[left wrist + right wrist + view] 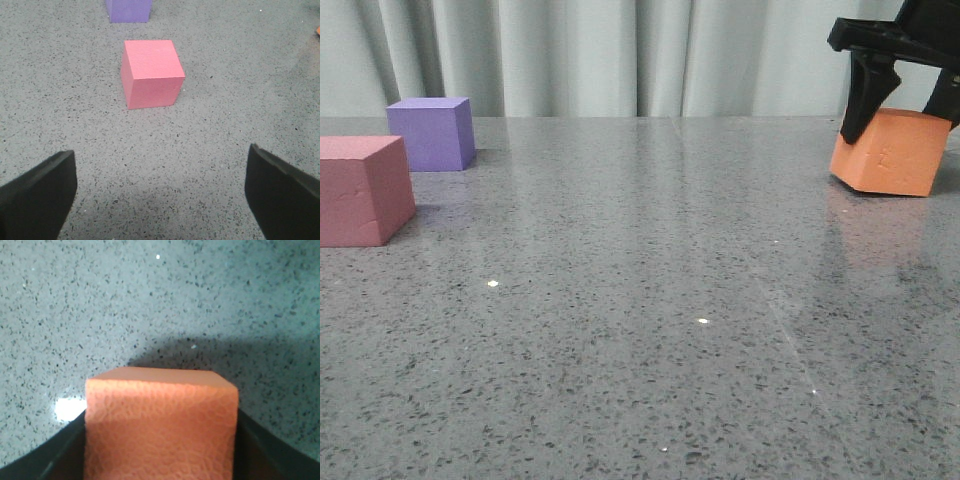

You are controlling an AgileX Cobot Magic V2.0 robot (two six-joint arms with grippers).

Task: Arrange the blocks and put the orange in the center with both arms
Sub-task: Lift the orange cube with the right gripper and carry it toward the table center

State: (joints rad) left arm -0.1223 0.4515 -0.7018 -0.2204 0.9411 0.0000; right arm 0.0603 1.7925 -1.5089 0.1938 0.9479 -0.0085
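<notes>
The orange cube [890, 152] is at the far right of the grey table, tilted, with one edge off the surface. My right gripper [905, 115] is shut on it, one dark finger [867, 95] down its left side. In the right wrist view the orange cube [160, 422] fills the space between the fingers. The pink-red cube [360, 188] sits at the left edge, the purple cube [432, 132] just behind it. My left gripper [160, 195] is open and empty, a short way before the pink-red cube [151, 73]; the purple cube [128, 10] is beyond.
A speckled grey table [640, 330] runs across the front view. A pale curtain [620, 55] hangs behind its far edge. A sliver of orange [318, 31] shows at the edge of the left wrist view.
</notes>
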